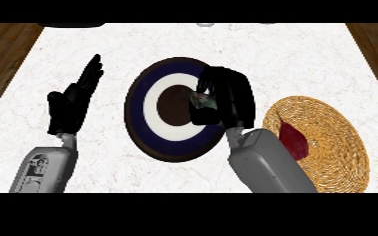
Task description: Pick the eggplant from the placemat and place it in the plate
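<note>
1. Closest to me are the two grey forearms coming in from the near edge. The right one lies partly over the woven placemat (pixel 325 140) on the right side of the counter (pixel 295 55).
2. A dark red thing (pixel 294 139) sits on the placemat just beside that forearm. I can't tell what it is.
3. My right hand (pixel 229 100) is over the right part of the plate (pixel 177 109), fingers curled round something small and greenish-grey, which I take to be the eggplant (pixel 199 101). Most of it is hidden by the hand.
4. Handling guess: eggplant is light, smooth-skinned and a bit slippery, fairly stiff and not fragile. Wrapping round the fat middle is the safest hold.
5. It looks roughly over the plate's centre rings, so opening the fingers low comes next, I reckon.
6. Left hand (pixel 74 105) is resting far left, fingers straight and up, holding nothing.
</note>
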`<state>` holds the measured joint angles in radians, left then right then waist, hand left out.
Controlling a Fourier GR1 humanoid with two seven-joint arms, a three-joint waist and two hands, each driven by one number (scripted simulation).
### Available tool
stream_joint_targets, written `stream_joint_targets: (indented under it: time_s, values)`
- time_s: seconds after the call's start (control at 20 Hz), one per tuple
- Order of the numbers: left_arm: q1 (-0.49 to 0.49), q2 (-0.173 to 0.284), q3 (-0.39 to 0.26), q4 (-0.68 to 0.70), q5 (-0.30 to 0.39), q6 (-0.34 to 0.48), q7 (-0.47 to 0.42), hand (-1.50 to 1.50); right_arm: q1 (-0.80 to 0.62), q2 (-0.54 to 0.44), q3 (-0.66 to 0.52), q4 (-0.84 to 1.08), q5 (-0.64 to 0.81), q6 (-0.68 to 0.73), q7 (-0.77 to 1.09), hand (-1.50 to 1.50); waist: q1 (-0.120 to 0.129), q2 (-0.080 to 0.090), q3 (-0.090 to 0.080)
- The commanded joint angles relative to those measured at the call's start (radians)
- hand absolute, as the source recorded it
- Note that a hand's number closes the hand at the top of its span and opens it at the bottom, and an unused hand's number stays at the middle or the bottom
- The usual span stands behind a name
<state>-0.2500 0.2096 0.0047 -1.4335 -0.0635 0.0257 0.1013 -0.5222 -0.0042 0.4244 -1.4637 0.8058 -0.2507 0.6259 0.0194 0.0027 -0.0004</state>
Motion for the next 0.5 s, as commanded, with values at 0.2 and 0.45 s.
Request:
stream_joint_targets:
  time_s: [0.2,0.45]
  values:
    - [-0.019,-0.032,-0.02,0.016,-0.024,0.013,-0.006,0.0,-0.179,0.004,0.174,0.376,-0.14,-0.187,0.126,1.5,0.02,0.005,0.0]
    - [-0.078,-0.02,-0.007,0.03,-0.012,-0.009,0.023,0.0,-0.276,0.004,0.178,0.518,-0.401,-0.293,0.039,-1.5,0.043,0.014,0.001]
